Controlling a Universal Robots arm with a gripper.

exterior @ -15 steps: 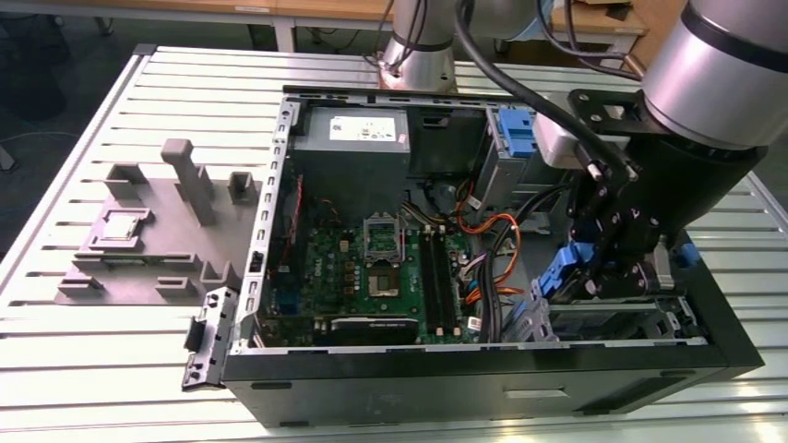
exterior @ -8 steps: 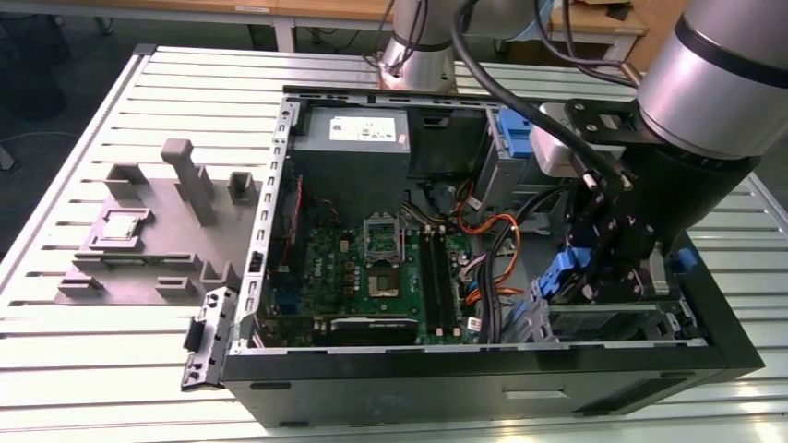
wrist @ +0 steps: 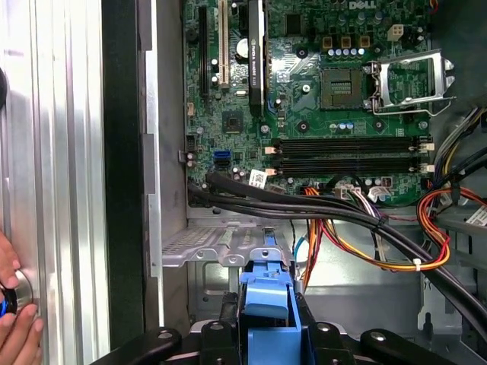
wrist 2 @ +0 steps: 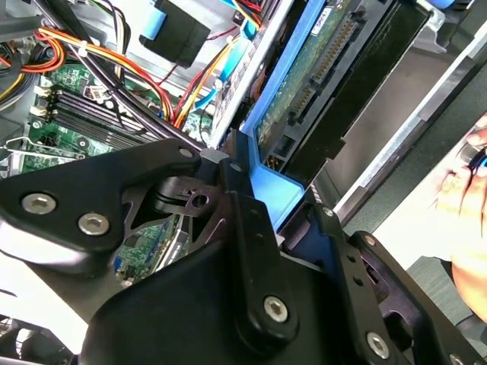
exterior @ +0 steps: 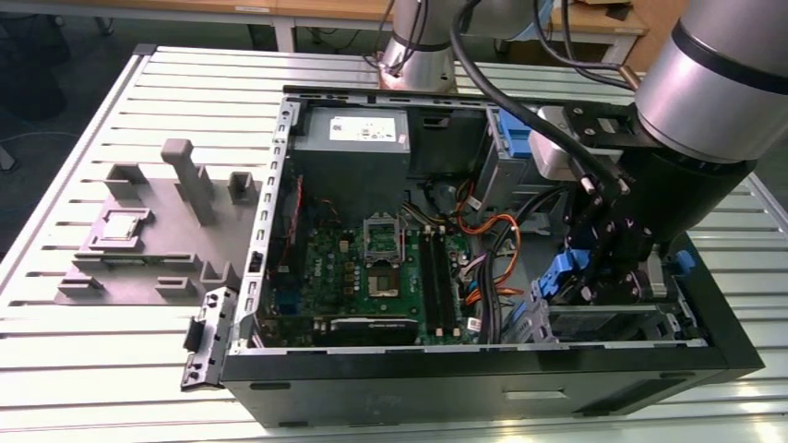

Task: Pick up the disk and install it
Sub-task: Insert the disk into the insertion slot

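One hand [wrist: 266, 308] is gripping one disk [wrist 2: 327, 72] by its blue bracket, inside one open computer case [exterior: 493, 367]; one motherboard [exterior: 364, 263] is lying beside the hand.

Open computer case [exterior: 493, 369], green motherboard [exterior: 357, 277], grey power supply [exterior: 351, 152], grey fixture [exterior: 136, 240] on slatted table [exterior: 99, 360]

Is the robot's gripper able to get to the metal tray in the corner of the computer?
Probably yes. The gripper, shut on the disk, hangs just above the metal tray, and nothing seems to lie between them. The cables run off to one side.
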